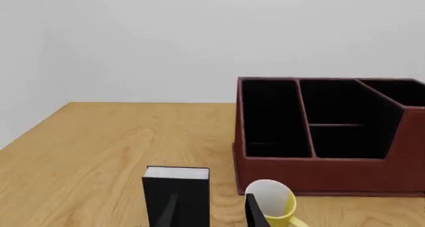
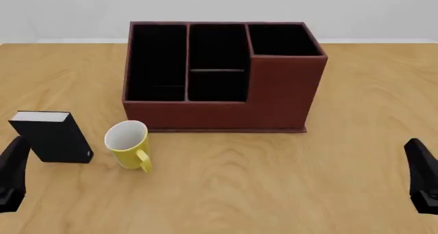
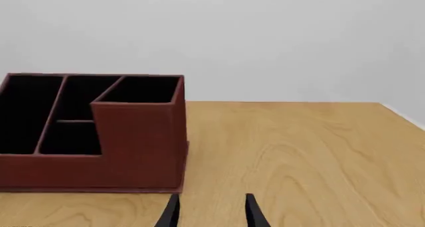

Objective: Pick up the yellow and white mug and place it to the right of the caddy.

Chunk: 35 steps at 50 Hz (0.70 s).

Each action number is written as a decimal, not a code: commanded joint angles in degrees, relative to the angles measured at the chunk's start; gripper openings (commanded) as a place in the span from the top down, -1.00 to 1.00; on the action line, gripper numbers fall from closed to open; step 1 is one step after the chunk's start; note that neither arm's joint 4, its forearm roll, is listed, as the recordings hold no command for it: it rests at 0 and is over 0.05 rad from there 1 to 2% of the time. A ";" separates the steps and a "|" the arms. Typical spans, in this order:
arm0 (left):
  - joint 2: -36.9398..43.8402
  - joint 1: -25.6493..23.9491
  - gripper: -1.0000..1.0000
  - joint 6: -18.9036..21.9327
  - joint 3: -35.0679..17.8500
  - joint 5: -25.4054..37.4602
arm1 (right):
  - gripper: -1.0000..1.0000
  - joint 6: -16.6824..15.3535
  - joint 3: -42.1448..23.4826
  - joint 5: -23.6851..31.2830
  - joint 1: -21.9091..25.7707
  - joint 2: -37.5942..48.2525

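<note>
The wooden table [image 2: 274, 182] carries everything here, its grain running ahead of both arms.

The caddy [image 2: 280, 95], a reddish-brown box with black-lined compartments and a taller section at its right corner, stands upright ahead of both end effectors, closer to the middle of the table than either of them. From the right end effector [image 3: 209, 212] it lies forward and to the left, with bare wood directly ahead of the fingers. From the left end effector [image 1: 212, 212] it lies forward and to the right.

A small black block [image 2: 53, 136] with a white top edge stands upright just ahead of the left end effector, a little to its left, apart from the caddy.

The yellow and white mug [image 2: 128, 143] sits on the table just in front of the caddy's left front corner, near it but not touching. It stands upright, its white inside facing up, handle toward the arms. It is just ahead and slightly right of the left end effector, beside the black block.

Both end effectors hang low at the near edge, each with its two dark fingers spread apart and holding nothing.
</note>
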 commanded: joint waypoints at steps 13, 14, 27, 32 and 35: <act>-0.06 -1.98 -1.00 1.11 0.31 -0.68 | -1.00 -2.12 0.15 -0.03 6.42 1.82; -0.06 -2.12 -1.00 1.19 0.25 -0.68 | -1.00 -2.22 0.10 -0.03 6.49 1.96; -0.05 -2.21 -1.00 1.07 -0.53 -0.37 | -1.00 -3.17 0.22 -4.80 10.53 8.27; -0.05 -2.26 -1.00 0.99 -0.56 -0.44 | -1.00 -3.76 0.32 -7.07 11.68 10.57; -0.06 -2.33 -1.00 1.01 -0.70 -0.45 | -1.00 -3.96 0.37 -8.29 12.44 11.85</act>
